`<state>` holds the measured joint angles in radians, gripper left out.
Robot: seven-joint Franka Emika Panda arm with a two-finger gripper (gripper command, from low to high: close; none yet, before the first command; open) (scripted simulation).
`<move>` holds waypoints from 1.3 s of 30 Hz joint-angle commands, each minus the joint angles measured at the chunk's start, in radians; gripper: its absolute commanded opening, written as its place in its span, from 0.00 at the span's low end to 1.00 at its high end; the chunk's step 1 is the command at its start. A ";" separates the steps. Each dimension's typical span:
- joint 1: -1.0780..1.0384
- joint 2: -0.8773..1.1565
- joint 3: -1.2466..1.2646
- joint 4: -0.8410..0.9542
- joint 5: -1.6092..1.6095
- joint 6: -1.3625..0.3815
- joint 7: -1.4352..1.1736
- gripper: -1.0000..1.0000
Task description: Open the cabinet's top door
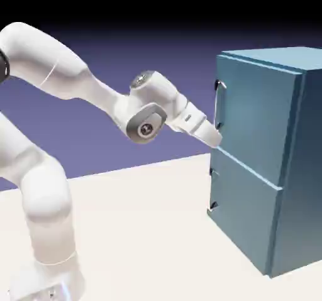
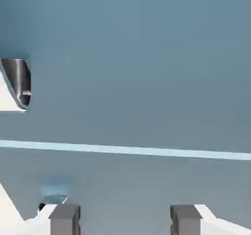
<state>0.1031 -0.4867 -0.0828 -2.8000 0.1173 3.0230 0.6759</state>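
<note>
The top door (image 1: 256, 114) fills the upper half of the front of the cabinet (image 1: 305, 168), at the exterior view's right, and looks closed, its face flat above the pale seam (image 2: 127, 149). The tool (image 2: 126, 220) is near the door's lower left corner in the exterior view, its fingertips well apart with only blue panel showing between them. The door is likely a stiff, rigid panel that swings rather than slides, with the handle at the left edge suggesting a hinge on the right; its weight cannot be judged by eye, though a slow, curved pull should suit it. The place to take hold is the upper handle (image 1: 219, 105), a thin upright loop, best gripped around its bar near the middle; it looks smooth and metallic, so a loose pinch could slip. The lower handle (image 1: 213, 188) belongs to the other panel and is the one to avoid. In the exterior view the tips are hard to make out against the cabinet, and contact with the door cannot be told. The hand view shows only one end of the upper handle, cut off at its left edge, and the hinge side's workings are hidden.
</note>
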 commanded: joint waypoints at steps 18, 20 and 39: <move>0.608 0.556 -0.552 0.067 0.783 -0.093 -0.435 0.50; 0.676 0.617 -0.614 0.074 0.870 -0.104 -0.483 0.50; 1.318 1.204 -1.196 0.145 1.696 -0.202 -0.942 0.50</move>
<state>1.4207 0.7173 -1.2792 -2.6551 1.8137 2.8209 -0.2661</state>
